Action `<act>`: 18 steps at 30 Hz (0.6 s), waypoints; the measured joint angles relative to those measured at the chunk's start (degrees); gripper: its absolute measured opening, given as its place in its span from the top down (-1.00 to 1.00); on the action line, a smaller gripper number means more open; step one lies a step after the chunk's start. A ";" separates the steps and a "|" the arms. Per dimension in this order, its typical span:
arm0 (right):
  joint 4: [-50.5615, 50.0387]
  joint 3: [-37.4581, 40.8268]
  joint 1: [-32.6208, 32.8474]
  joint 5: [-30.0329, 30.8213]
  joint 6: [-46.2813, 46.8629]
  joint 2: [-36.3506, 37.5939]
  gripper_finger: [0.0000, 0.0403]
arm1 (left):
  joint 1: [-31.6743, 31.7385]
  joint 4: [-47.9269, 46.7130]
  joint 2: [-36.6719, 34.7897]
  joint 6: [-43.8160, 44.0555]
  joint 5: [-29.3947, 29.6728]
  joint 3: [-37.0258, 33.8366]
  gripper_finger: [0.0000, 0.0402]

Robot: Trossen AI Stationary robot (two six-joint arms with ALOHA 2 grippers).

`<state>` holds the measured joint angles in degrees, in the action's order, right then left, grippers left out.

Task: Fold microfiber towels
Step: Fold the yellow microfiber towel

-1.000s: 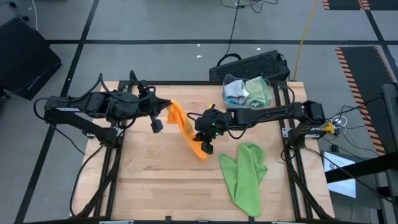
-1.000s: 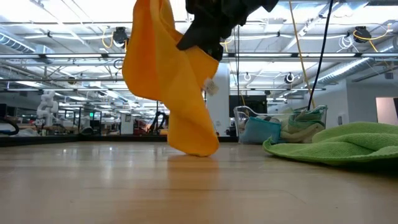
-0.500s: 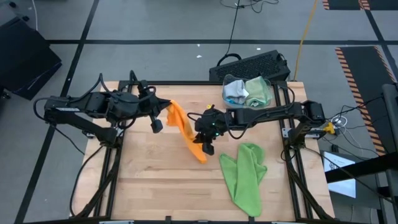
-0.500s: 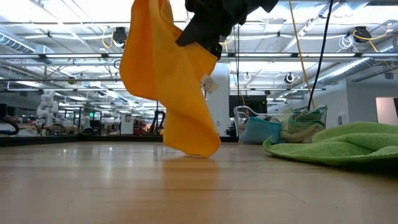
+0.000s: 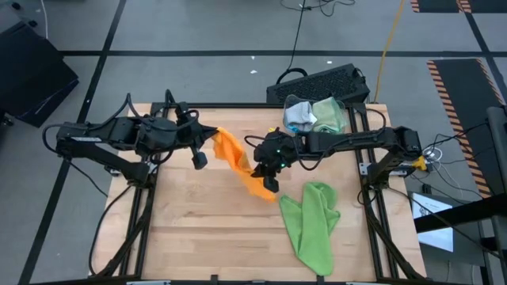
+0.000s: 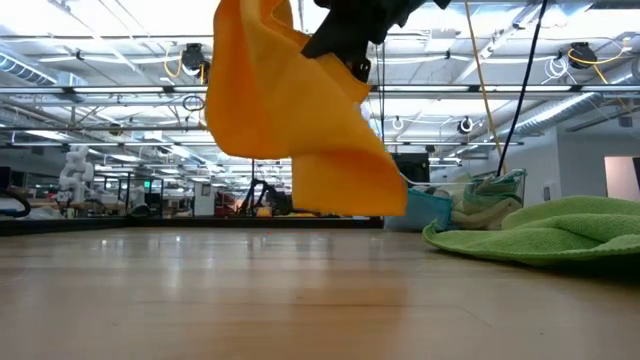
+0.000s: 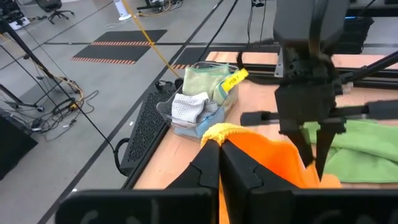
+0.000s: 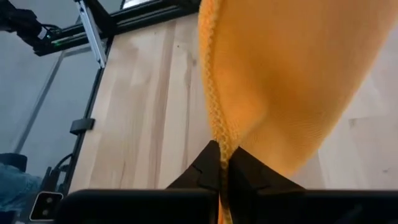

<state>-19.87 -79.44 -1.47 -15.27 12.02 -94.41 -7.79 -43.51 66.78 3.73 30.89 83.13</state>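
An orange microfiber towel (image 5: 238, 162) hangs in the air over the middle of the table, held between both grippers. My left gripper (image 5: 212, 142) is shut on its left upper end, and my right gripper (image 5: 260, 168) is shut on its edge further right. In the low view the orange towel (image 6: 300, 130) hangs clear of the wood, below the right gripper (image 6: 345, 55). A lime green towel (image 5: 313, 226) lies crumpled on the table at the near right. My left gripper pinches a bunched corner of the orange towel (image 7: 219, 129) between its two fingers, coming from the table's left and slanting a little down. The cloth runs away from the fingers toward my right gripper. My right gripper pinches the towel's stitched edge (image 8: 216, 134) between its two fingers, coming from the table's right and slanting down. The cloth hangs slack below the fingers, its lower edge (image 6: 345, 205) clear of the table.
A clear bin (image 5: 315, 117) with grey and green cloths stands at the far right corner of the table. A black perforated case lies on the floor behind it. Bare wood (image 5: 198, 229) stretches across the near left of the table.
My right gripper has risen and gone toward the table's right edge, still shut on the orange towel. The towel's lower end, which touched the wood, is now lifted clear and has swung right, so the cloth spreads wider. My left gripper has kept its end still.
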 joint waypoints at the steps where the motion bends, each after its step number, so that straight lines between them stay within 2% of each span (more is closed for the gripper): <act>1: -0.16 0.00 -0.02 0.01 -0.74 0.23 0.96 | 0.00 0.00 0.00 0.03 -0.20 0.00 0.98; 7: -0.93 -0.02 -0.73 -2.99 -0.92 0.35 0.98 | -0.01 0.00 0.00 0.94 -0.22 -0.01 0.93; 12: -0.01 -0.02 -0.72 -2.83 -1.23 0.38 0.87 | 0.00 0.00 0.00 1.02 -0.48 0.00 0.98; 18: -0.14 -0.02 -0.79 -3.01 -1.82 0.38 0.77 | 0.00 -0.01 0.00 1.09 -0.47 -0.01 0.92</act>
<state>-20.01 -79.46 -2.26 -18.28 10.19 -94.04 -7.79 -43.52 66.78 4.82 30.43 83.12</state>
